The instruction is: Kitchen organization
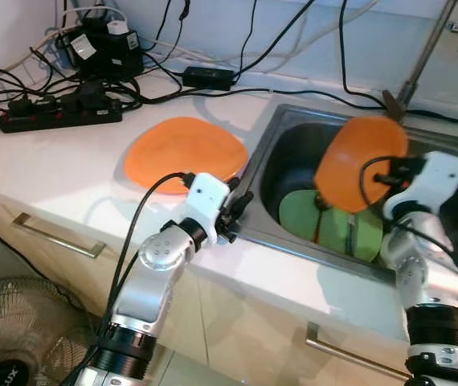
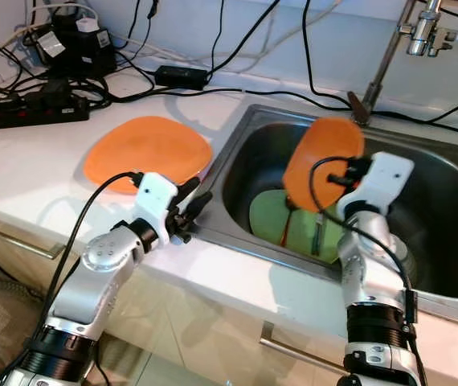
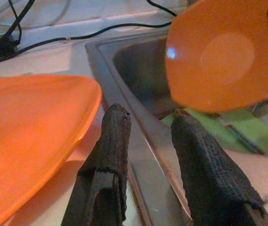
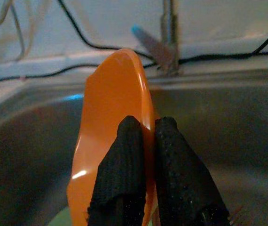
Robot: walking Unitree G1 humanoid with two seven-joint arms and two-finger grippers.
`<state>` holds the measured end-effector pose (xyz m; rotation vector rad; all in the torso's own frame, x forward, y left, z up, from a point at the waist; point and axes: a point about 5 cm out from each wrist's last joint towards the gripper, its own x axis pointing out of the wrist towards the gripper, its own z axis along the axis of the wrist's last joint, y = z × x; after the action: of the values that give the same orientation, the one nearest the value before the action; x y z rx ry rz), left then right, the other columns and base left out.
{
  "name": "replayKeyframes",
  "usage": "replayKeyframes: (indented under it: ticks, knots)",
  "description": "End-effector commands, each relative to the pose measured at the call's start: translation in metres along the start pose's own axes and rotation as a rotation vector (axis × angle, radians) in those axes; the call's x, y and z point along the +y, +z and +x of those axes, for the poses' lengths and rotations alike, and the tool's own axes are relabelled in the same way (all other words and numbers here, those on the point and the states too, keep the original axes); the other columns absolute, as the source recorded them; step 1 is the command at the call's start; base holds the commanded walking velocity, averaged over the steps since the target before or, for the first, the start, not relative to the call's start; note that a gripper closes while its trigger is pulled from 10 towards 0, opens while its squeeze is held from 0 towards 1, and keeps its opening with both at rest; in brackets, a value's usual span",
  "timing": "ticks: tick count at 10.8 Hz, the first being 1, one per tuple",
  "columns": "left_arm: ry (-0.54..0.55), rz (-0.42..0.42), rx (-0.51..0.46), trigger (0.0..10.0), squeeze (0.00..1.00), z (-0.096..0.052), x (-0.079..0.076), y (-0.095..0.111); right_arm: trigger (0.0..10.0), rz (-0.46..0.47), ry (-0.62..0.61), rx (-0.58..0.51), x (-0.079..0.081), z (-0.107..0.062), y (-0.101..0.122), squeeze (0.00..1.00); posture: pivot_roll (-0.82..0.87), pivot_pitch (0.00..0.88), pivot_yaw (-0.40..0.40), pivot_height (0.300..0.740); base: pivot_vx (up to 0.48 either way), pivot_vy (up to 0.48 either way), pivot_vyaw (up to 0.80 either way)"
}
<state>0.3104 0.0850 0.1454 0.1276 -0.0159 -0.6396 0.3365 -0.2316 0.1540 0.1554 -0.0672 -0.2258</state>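
Note:
My right gripper (image 4: 143, 132) is shut on the rim of an orange plate (image 1: 359, 161), holding it tilted on edge above the steel sink (image 1: 289, 133). Green plates (image 1: 333, 227) lie in the sink bottom beneath it, with some cutlery (image 2: 317, 233) across them. A second orange plate (image 1: 185, 151) lies flat on the white counter just left of the sink. My left gripper (image 3: 145, 125) is open and empty, hovering at the sink's left rim beside that plate.
A black power strip (image 1: 60, 117), adapters and tangled cables (image 1: 205, 78) crowd the back of the counter. The tap (image 2: 422, 32) rises behind the sink. Drawer handles (image 1: 56, 236) run along the cabinet front, and a fan (image 1: 12, 322) stands on the floor at lower left.

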Motion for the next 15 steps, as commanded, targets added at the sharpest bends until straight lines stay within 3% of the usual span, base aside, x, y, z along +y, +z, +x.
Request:
replayKeyframes:
  ticks: [1,4,10,11,12,14,15]
  knots:
    - [-0.014,-0.032,0.052,10.0,0.0,-0.002,-0.003,-0.012,10.0,-0.017,0.034,-0.03,0.005,0.001,0.005,0.0,0.19,0.052,-0.002,0.74,0.0,0.0,0.0]
    - [-0.039,-0.044,0.055,10.0,0.0,-0.003,-0.006,-0.009,10.0,0.011,0.074,0.065,0.015,-0.001,-0.013,0.0,0.19,0.039,0.001,0.74,0.0,0.0,0.0]
    - [-0.084,-0.041,0.062,10.0,0.0,-0.003,-0.01,-0.006,10.0,-0.023,0.131,0.225,0.03,-0.004,-0.041,0.0,0.2,0.041,0.0,0.74,0.0,0.0,0.0]
    - [-0.084,-0.039,0.062,10.0,0.0,-0.002,-0.01,-0.006,10.0,-0.012,0.13,0.225,0.03,-0.004,-0.042,0.19,0.2,0.044,0.0,0.74,0.0,0.0,0.0]
    - [-0.084,-0.039,0.065,10.0,0.0,-0.002,-0.01,-0.006,10.0,-0.021,0.133,0.234,0.032,-0.005,-0.043,0.67,0.2,0.049,0.0,0.74,0.0,0.0,0.0]
    - [-0.084,-0.036,0.072,10.0,0.0,-0.003,-0.01,-0.007,10.0,-0.028,0.133,0.243,0.033,-0.005,-0.045,0.0,0.2,0.055,-0.001,0.74,0.0,0.0,0.0]
    - [-0.082,-0.032,0.075,10.0,0.0,-0.004,-0.009,-0.008,10.0,-0.032,0.133,0.244,0.033,-0.005,-0.045,0.0,0.21,0.057,-0.002,0.74,0.0,0.0,0.0]
